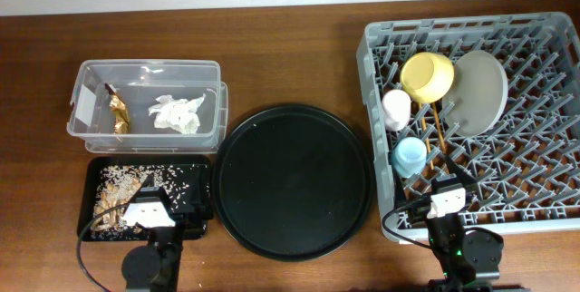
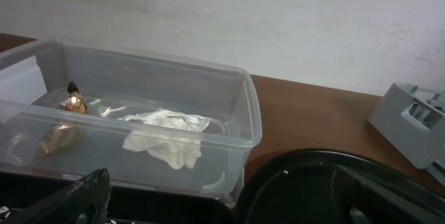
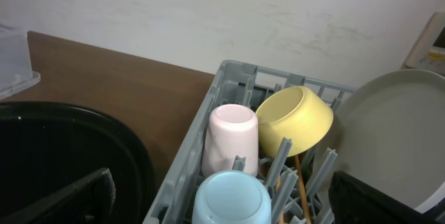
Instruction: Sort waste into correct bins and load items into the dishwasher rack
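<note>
L gripper (image 2: 219, 189): fingers wide apart, nothing held. It sits at the 6 o'clock edge of the flat black tray (image 1: 92, 192).
R gripper (image 3: 221, 182): also spread, nothing btwn the fingers. It's parked at the 6 o'clock edge of the rack (image 1: 544, 102).
Round black tray (image 1: 294, 183) lies btwn the two arms.

Waste:
- Tissue (image 1: 178, 112) and wrapper (image 1: 118, 111) are both in the clear tub (image 1: 145, 63). Tissue is mid-tub, wrapper toward 9. Wrapper's long axis runs approx 12–6.
- Rice scraps (image 1: 122, 188) are spread on the flat tray, close in at 11–12 from your L gripper.

Dishes, all in the rack's 9 o'clock half:
- Yellow bowl (image 1: 428, 74) is tilted on edge, farthest toward 12.
- Pink cup (image 1: 396, 109) and blue cup (image 1: 410, 154) both look mouth-down.
- Plate (image 1: 480, 92) stands on edge at 3 of the bowl.
- Chopsticks (image 1: 435, 121) sit btwn cups and plate, far ends under the bowl.

Judgement: sorting and loading look done.
- If you touch up anything, it's prob. the chopsticks, and the R arm is nearer.
- They lie at 12 from the R gripper, long axis approx 12–6, pointing nearly straight along your approach.
- You'd want the fingers closing across 9–3.
</note>
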